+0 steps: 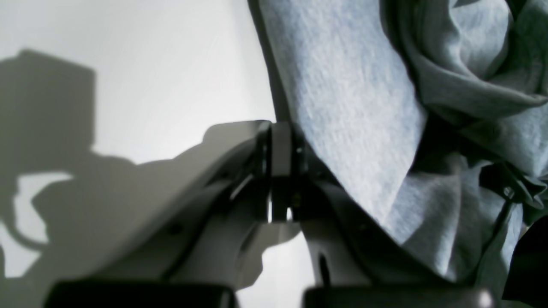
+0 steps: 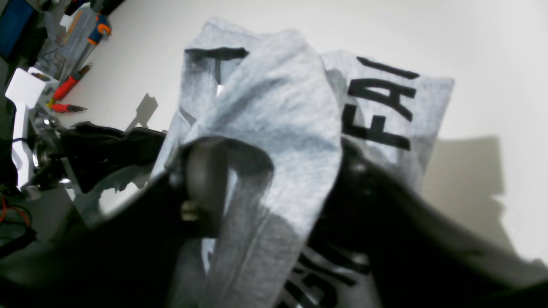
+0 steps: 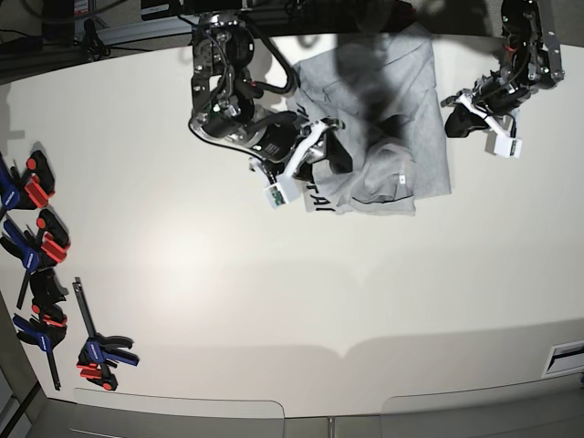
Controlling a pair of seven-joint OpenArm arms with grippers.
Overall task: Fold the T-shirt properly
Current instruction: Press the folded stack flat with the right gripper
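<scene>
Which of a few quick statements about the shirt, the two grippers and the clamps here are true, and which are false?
1. The T-shirt lies spread flat. False: it is bunched and partly folded.
2. Black lettering shows on it. True.
3. The right gripper has cloth between its jaws. True.
4. The left gripper is wide open. False: shut, at the shirt's edge.
5. Clamps lie on the shirt. False: they lie apart at the table edge.

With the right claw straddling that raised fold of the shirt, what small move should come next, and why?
Probably finish closing the right claw on the raised fold of the T-shirt. Its fingers stand either side of a grey ridge with a gap left, so no firm pinch shows yet. The left claw is shut and sits off the shirt's edge.
</scene>
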